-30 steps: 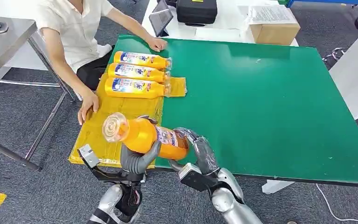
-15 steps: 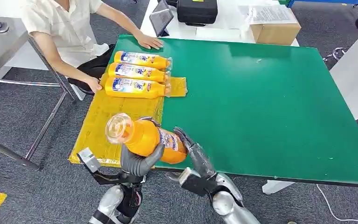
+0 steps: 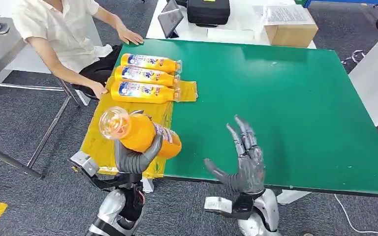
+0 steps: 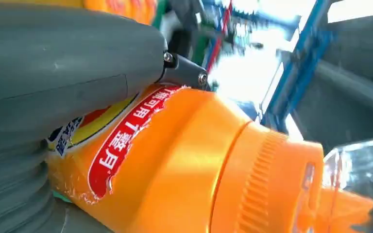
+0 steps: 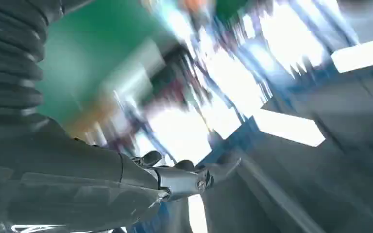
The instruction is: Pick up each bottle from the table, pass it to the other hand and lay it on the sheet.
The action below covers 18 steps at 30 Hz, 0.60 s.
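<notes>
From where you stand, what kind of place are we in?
Probably a robotics lab or test workshop: grey carpet floor, a green-topped work table, a black equipment case and a cardboard box on the white table behind.

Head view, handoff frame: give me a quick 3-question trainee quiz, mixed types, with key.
1. True or false: the right hand holds the orange bottle.
2. Multiple choice: how many bottles already lie on the yellow sheet? A) two B) three C) four
3. Fill in: the held bottle is gripped by the ___ hand, above the sheet's near end.

Key:
1. False. The right hand is empty with fingers spread over the green table.
2. B. The three lying bottles are side by side at the sheet's far end.
3. Left.
</notes>
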Tool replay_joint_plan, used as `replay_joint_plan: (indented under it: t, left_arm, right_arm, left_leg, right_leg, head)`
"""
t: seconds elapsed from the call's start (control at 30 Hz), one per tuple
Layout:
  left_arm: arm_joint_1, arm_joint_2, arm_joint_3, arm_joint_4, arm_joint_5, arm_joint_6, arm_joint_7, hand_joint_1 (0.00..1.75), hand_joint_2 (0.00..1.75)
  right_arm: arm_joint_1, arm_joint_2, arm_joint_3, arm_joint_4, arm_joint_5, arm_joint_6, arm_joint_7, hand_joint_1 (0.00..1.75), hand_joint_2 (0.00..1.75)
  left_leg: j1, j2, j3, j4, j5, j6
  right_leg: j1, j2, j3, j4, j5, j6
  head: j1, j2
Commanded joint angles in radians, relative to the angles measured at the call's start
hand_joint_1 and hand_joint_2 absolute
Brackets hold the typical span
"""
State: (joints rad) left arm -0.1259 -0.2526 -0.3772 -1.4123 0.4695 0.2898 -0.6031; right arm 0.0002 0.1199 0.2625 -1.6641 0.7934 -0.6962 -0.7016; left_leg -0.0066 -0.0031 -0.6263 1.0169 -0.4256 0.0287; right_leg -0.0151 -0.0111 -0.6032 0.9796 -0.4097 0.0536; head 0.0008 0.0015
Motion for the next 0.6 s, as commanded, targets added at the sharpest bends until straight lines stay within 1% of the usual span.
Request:
replay_joint_plan:
  t: [0.03,0.1,0.13,0.17,0.2,0.23,0.27,0.3,0.33,0.37,0.4,0.43,0.47,0.5,0.53,0.57,0.6]
  left_arm:
    - [-0.043,0.007,0.045,0.047,-0.126,0.232,-0.041,1.75,1.75]
    - [-0.026,0.015,0.048,0.036,-0.100,0.213,-0.041,1.75,1.75]
    - [-0.023,0.015,0.050,0.033,-0.102,0.221,-0.044,1.75,1.75]
    - [-0.027,0.019,0.047,0.038,-0.127,0.250,-0.050,1.75,1.75]
    - [-0.029,0.021,0.045,0.042,-0.139,0.260,-0.051,1.75,1.75]
    - [-0.042,0.030,0.030,0.076,-0.229,0.338,-0.056,1.64,1.75]
    - [-0.057,0.053,0.012,0.108,-0.316,0.394,-0.021,1.45,1.75]
    - [-0.082,0.055,0.020,0.223,-0.432,0.408,0.014,1.61,1.75]
    - [-0.108,0.060,0.015,0.304,-0.592,0.408,0.089,1.75,1.75]
    - [-0.133,0.080,0.006,0.379,-0.689,0.408,0.107,1.75,1.75]
    - [-0.145,0.076,0.030,0.429,-0.781,0.408,0.115,1.75,1.75]
    - [-0.163,0.077,0.056,0.496,-0.932,0.408,0.148,1.75,1.75]
    - [-0.201,0.081,0.042,0.577,-1.035,0.408,0.193,1.75,1.75]
    - [-0.216,0.086,0.031,0.608,-1.080,0.408,0.211,1.75,1.75]
    - [-0.221,0.086,0.032,0.615,-1.101,0.408,0.224,1.75,1.75]
    - [-0.239,0.088,0.040,0.638,-1.262,0.408,0.324,1.75,1.75]
    - [-0.239,0.088,0.040,0.638,-1.262,0.408,0.324,1.75,1.75]
  right_arm:
    - [0.077,0.149,-0.507,-0.330,-0.292,-0.002,0.003,0.00,0.00]
    - [0.068,0.145,-0.492,-0.279,-0.298,-0.002,0.003,0.00,0.00]
    - [0.071,0.144,-0.475,-0.262,-0.292,-0.002,0.003,0.00,1.75]
    - [0.077,0.146,-0.461,-0.252,-0.278,-0.002,0.003,0.00,1.75]
    - [0.078,0.148,-0.458,-0.248,-0.275,-0.002,0.003,0.00,1.75]
    - [0.080,0.139,-0.442,-0.220,-0.270,-0.002,0.003,0.00,1.75]
    - [0.089,0.128,-0.430,-0.203,-0.287,-0.002,0.003,0.00,1.75]
    - [0.093,0.131,-0.417,-0.189,-0.286,-0.002,0.003,0.00,1.75]
    - [0.093,0.119,-0.404,-0.162,-0.288,-0.002,0.003,0.00,1.75]
    - [0.089,0.111,-0.396,-0.148,-0.298,-0.002,0.003,0.00,1.75]
    - [0.086,0.107,-0.390,-0.141,-0.298,-0.002,0.003,0.00,1.75]
    - [0.080,0.095,-0.375,-0.118,-0.308,-0.002,0.003,0.00,1.75]
    - [0.069,0.092,-0.373,-0.105,-0.309,-0.002,0.003,0.00,1.75]
    - [0.066,0.090,-0.373,-0.097,-0.311,-0.002,0.003,0.00,1.75]
    - [0.065,0.089,-0.372,-0.092,-0.317,-0.002,0.003,0.00,1.75]
    - [0.062,0.089,-0.376,-0.086,-0.328,-0.002,0.003,0.00,1.75]
    - [0.062,0.089,-0.376,-0.086,-0.328,-0.002,0.003,0.00,1.75]
  left_leg:
    - [0.002,-0.008,0.008,-0.001,-0.003,-0.002]
    - [0.002,-0.008,0.006,-0.001,-0.001,-0.001]
    - [0.001,-0.006,0.007,-0.001,-0.002,-0.001]
    - [0.001,-0.002,0.006,-0.001,-0.003,-0.002]
    - [-0.001,-0.002,0.004,-0.001,-0.002,-0.001]
    - [-0.001,0.000,0.006,-0.001,-0.003,-0.002]
    - [0.000,-0.001,0.006,-0.002,-0.002,-0.002]
    - [0.001,-0.002,0.008,-0.002,-0.003,-0.003]
    - [0.000,-0.002,0.008,-0.003,-0.002,-0.002]
    - [0.000,-0.003,0.007,-0.003,-0.001,-0.002]
    - [0.000,-0.002,0.011,-0.005,-0.002,-0.003]
    - [0.000,-0.002,0.011,-0.005,-0.001,-0.002]
    - [0.000,-0.001,0.009,-0.005,-0.001,-0.002]
    - [0.000,0.000,0.011,-0.005,-0.001,-0.002]
    - [0.000,0.000,0.009,-0.004,-0.001,-0.002]
    - [0.000,0.001,0.011,-0.005,-0.002,-0.002]
    - [0.000,0.001,0.011,-0.005,-0.002,-0.002]
  right_leg:
    - [0.002,-0.007,0.012,-0.002,-0.005,-0.003]
    - [0.002,-0.007,0.009,-0.002,-0.004,-0.001]
    - [0.000,-0.004,0.009,-0.001,-0.005,0.000]
    - [0.000,-0.001,0.008,-0.001,-0.004,0.000]
    - [-0.001,-0.001,0.007,-0.001,-0.003,0.001]
    - [-0.001,-0.001,0.008,-0.001,-0.003,0.000]
    - [0.000,-0.002,0.008,-0.002,-0.003,0.000]
    - [0.000,-0.003,0.010,-0.003,-0.004,-0.001]
    - [-0.001,-0.003,0.009,-0.003,-0.003,0.000]
    - [-0.001,-0.003,0.009,-0.004,-0.003,0.000]
    - [0.000,-0.003,0.013,-0.005,-0.003,-0.001]
    - [-0.001,-0.002,0.012,-0.005,-0.002,0.000]
    - [-0.001,-0.002,0.011,-0.004,-0.002,0.000]
    - [0.000,-0.001,0.013,-0.005,-0.002,0.000]
    - [0.000,0.000,0.011,-0.004,-0.002,0.000]
    - [0.000,0.001,0.013,-0.005,-0.002,0.000]
    - [0.000,0.001,0.013,-0.005,-0.002,0.000]
  head:
    - [0.000,0.000]
    - [0.002,0.000]
    - [0.002,0.000]
    - [0.001,0.000]
    - [0.000,0.000]
    - [0.000,0.000]
    - [0.000,0.000]
    - [0.001,0.000]
    - [0.000,0.000]
    - [0.000,0.000]
    - [0.000,0.000]
    - [0.000,0.000]
    - [0.000,0.000]
    - [0.000,0.000]
    - [0.000,0.000]
    - [0.000,0.000]
    - [0.000,0.000]
